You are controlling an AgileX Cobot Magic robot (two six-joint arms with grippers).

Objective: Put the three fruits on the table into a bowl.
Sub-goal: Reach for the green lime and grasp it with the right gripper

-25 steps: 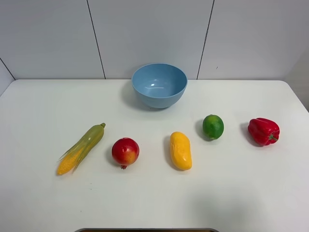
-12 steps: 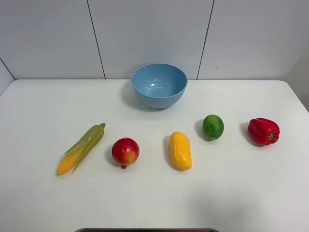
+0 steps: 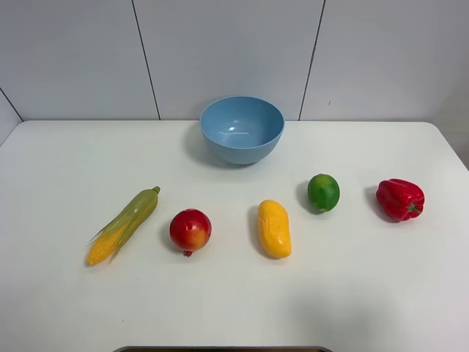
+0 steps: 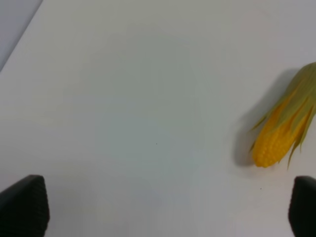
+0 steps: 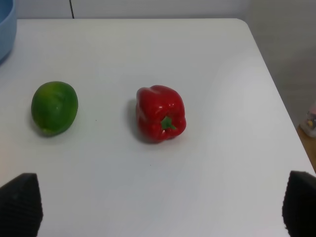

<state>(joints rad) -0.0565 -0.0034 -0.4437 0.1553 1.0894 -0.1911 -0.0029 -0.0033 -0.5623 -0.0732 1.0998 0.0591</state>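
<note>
The light blue bowl (image 3: 242, 129) stands empty at the back middle of the white table (image 3: 66, 161). In front of it lie the green lime (image 3: 323, 192), the yellow mango (image 3: 274, 228) and the round red fruit (image 3: 190, 230), all apart from each other. The lime also shows in the right wrist view (image 5: 55, 107), and a sliver of the bowl (image 5: 5, 29) too. My left gripper (image 4: 163, 210) is open over bare table beside the corn. My right gripper (image 5: 160, 210) is open, short of the pepper and lime. Neither gripper shows in the high view.
A green-husked corn cob (image 3: 123, 224) lies at the left, also in the left wrist view (image 4: 286, 126). A red bell pepper (image 3: 399, 199) sits at the right, also in the right wrist view (image 5: 160, 112). The table's right edge (image 5: 276, 94) is close to the pepper.
</note>
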